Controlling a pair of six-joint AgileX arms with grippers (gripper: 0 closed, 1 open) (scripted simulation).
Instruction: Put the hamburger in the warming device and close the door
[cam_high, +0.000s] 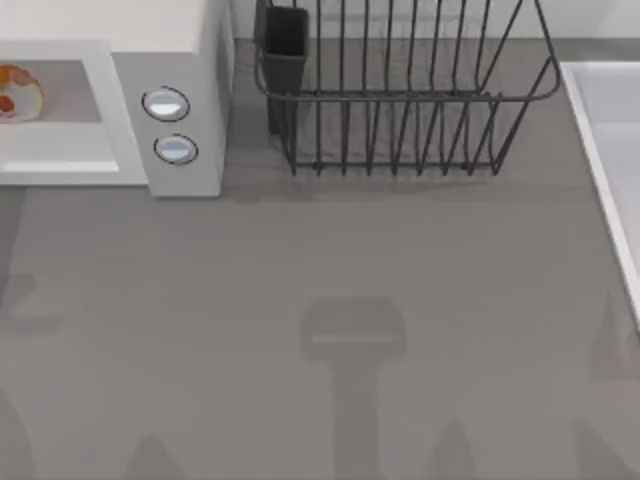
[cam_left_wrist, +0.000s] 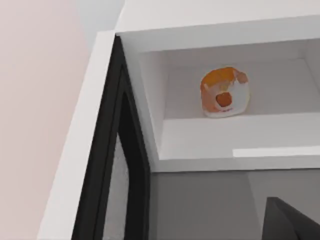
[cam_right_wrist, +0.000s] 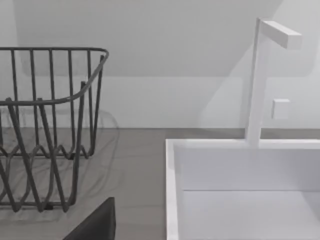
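**Q:** Left gripper (cam_left_wrist: 292, 220) — what is it doing?

**A:** One dark fingertip juts into the left wrist view's corner, low in front of the open warming device (cam_high: 185, 60). Whether its fingers are spread or closed I cannot tell. It carries nothing visible.

**Q:** And the hamburger?

**A:** The hamburger (cam_left_wrist: 224, 93) already sits inside the grey cavity, at about ten o'clock on the table in the top view, resting on the cavity floor clear of the back wall.

**Q:** So which step is this?

**A:** Placing looks done; closing remains. The door (cam_left_wrist: 107, 165) stands swung wide, so the next move calls for getting behind that panel and pushing it round on its hinge.

**Q:** Materials?

**A:** Smooth, boxy white casing, dark door frame, two round glossy knobs (cam_high: 166, 104). The bun is rounded, orange-tan with white and red patches. A dark wire dish rack (cam_high: 400, 100) stands at twelve o'clock, a flat-walled white sink (cam_right_wrist: 240, 190) at two.
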